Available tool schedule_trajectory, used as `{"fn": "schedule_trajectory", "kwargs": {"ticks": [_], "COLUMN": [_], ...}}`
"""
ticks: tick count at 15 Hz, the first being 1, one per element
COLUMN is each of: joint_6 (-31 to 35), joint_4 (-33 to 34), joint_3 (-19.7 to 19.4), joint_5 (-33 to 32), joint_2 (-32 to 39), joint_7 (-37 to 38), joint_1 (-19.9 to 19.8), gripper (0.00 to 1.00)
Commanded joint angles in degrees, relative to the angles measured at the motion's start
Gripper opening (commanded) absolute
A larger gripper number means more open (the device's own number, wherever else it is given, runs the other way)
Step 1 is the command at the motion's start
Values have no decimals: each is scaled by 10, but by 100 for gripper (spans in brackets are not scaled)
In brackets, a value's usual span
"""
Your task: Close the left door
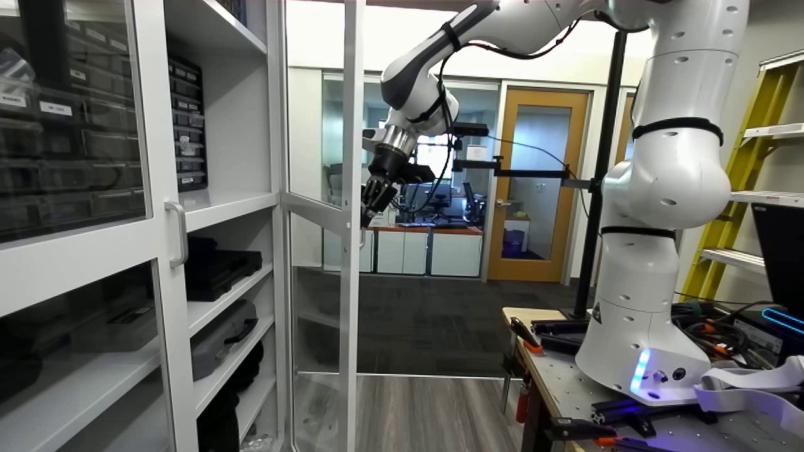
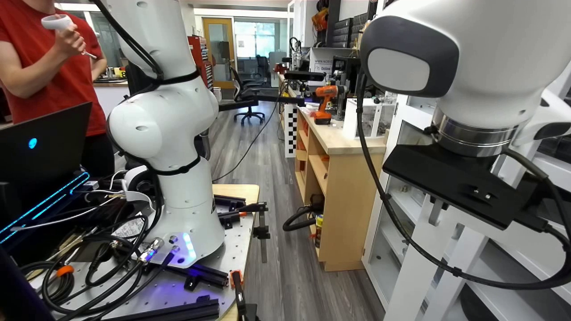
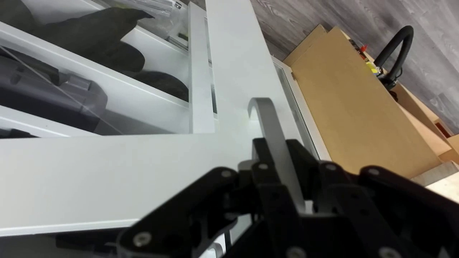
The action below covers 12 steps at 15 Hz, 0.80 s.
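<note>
The left door (image 1: 351, 276) is a tall white frame around clear glass. In an exterior view it stands open, swung out from the cabinet. The wrist view shows its white crossbar (image 3: 107, 175) and its slim vertical handle (image 3: 267, 114). My gripper (image 3: 278, 143) has its black fingers on both sides of the handle, with the bar pinched between the tips. In an exterior view the gripper (image 1: 370, 210) is at the door's outer edge, partly hidden behind the frame. In an exterior view the wrist and its black camera mount (image 2: 455, 183) hide the fingers.
The matching glass door (image 1: 75, 263) with its own handle (image 1: 178, 232) shows dark bins. Cabinet shelves hold a black case (image 1: 220, 273) and a grey case (image 1: 220, 339). A wooden workbench (image 2: 348, 205) stands beside the cabinet. A person (image 2: 53, 71) stands behind the robot's table (image 2: 241, 223).
</note>
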Motion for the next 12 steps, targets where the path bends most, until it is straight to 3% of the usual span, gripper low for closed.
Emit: {"fn": "schedule_trajectory", "kwargs": {"ticks": [1, 12], "joint_6": [29, 136], "joint_4": [-28, -15], "joint_3": [11, 50], "joint_5": [21, 89], "joint_2": [-27, 6], "joint_7": [-20, -8], "joint_1": [10, 40], "gripper": [7, 6]}}
